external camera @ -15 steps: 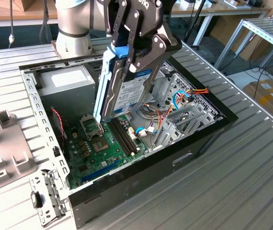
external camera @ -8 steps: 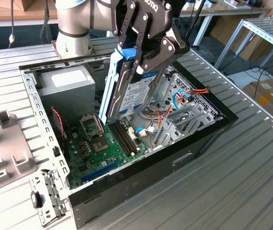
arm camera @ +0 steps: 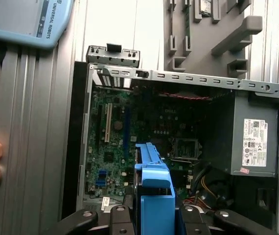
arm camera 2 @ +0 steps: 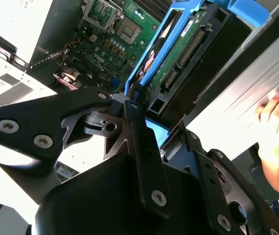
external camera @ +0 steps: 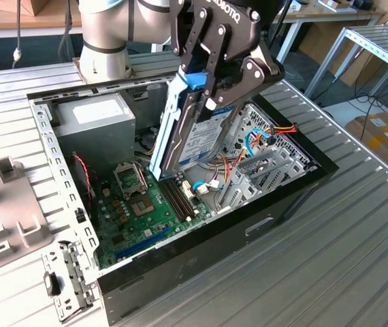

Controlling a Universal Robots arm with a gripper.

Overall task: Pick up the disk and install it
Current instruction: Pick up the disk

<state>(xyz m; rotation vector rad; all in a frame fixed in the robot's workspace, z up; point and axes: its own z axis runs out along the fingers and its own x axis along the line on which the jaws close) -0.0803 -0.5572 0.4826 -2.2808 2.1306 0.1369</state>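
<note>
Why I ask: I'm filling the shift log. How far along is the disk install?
Done: the dark metal disk with blue plastic side rails is picked up, clamped in the black gripper. In hand: it hangs tilted over the open computer case. Left: it is not yet seated in the case.

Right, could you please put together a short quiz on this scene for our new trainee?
1. True or false: the gripper is shut on the disk.
2. Where is the disk? A: lying flat on the floor of the case. B: held tilted over the open case. C: lying flat outside the case.
3. Name the grey box with a white sticker in the corner of the case, at the exterior view's left.
Key: 1 true. 2 B. 3 the power supply.
</note>
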